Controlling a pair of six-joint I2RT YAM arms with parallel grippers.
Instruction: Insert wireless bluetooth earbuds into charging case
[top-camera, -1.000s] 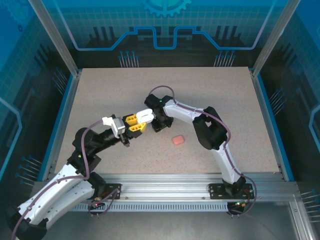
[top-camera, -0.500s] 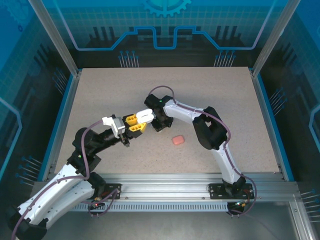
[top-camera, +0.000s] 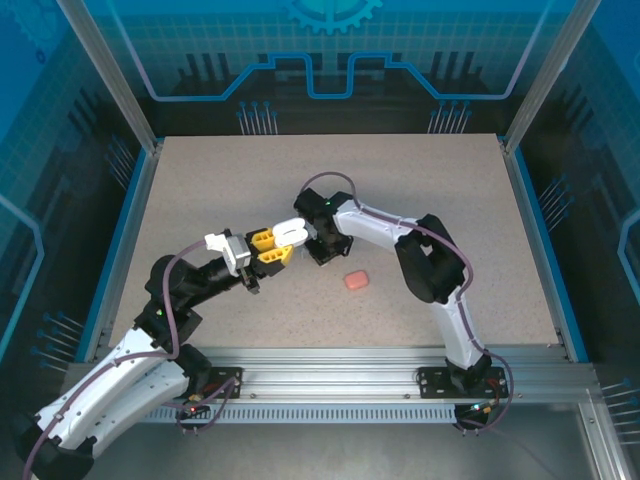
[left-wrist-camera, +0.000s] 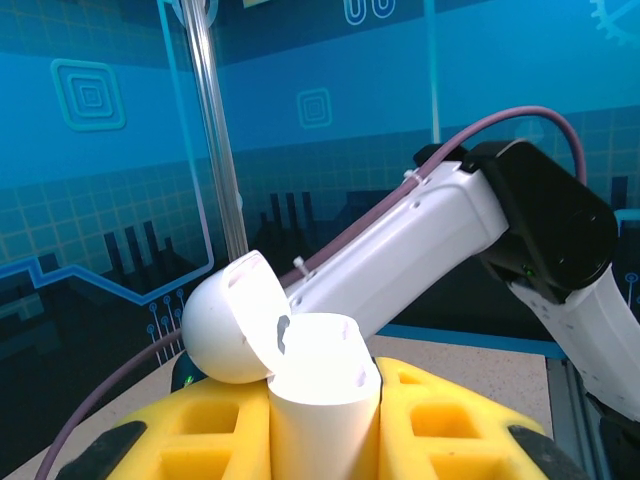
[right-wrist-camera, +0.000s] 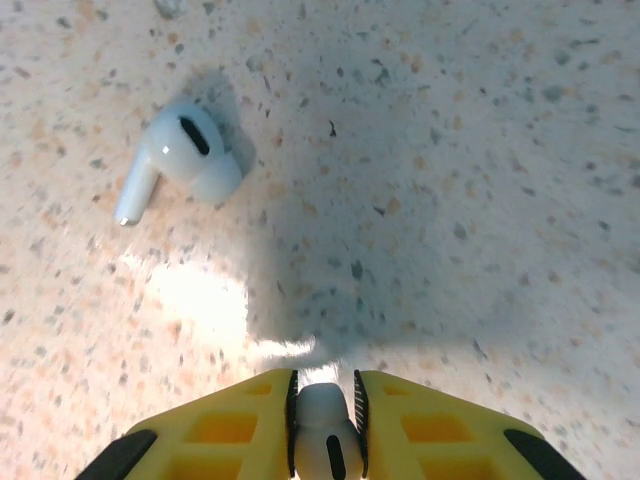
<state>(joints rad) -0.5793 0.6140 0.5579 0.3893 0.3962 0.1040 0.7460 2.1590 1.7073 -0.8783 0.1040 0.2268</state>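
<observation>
My left gripper (left-wrist-camera: 322, 425) is shut on a white charging case (left-wrist-camera: 318, 385), holding it upright above the table with its lid (left-wrist-camera: 228, 322) swung open to the left. In the top view the case (top-camera: 290, 232) sits mid-table between the two grippers. My right gripper (right-wrist-camera: 324, 425) is shut on a white earbud (right-wrist-camera: 322, 440), pinched between its yellow fingers (right-wrist-camera: 230, 430) low over the table. A second white earbud (right-wrist-camera: 182, 160) lies loose on the surface ahead and to the left. In the top view the right gripper (top-camera: 320, 244) is just right of the case.
A salmon-pink closed case (top-camera: 355, 280) lies on the table right of the grippers, near the right arm's elbow (top-camera: 432, 262). The right arm's white link (left-wrist-camera: 400, 250) crosses behind the open case. Blue-edged walls (top-camera: 140, 190) ring the speckled table.
The right gripper's jaws have closed on the white earbud. The right arm's elbow has shifted slightly right. The left arm and the case have stayed still.
</observation>
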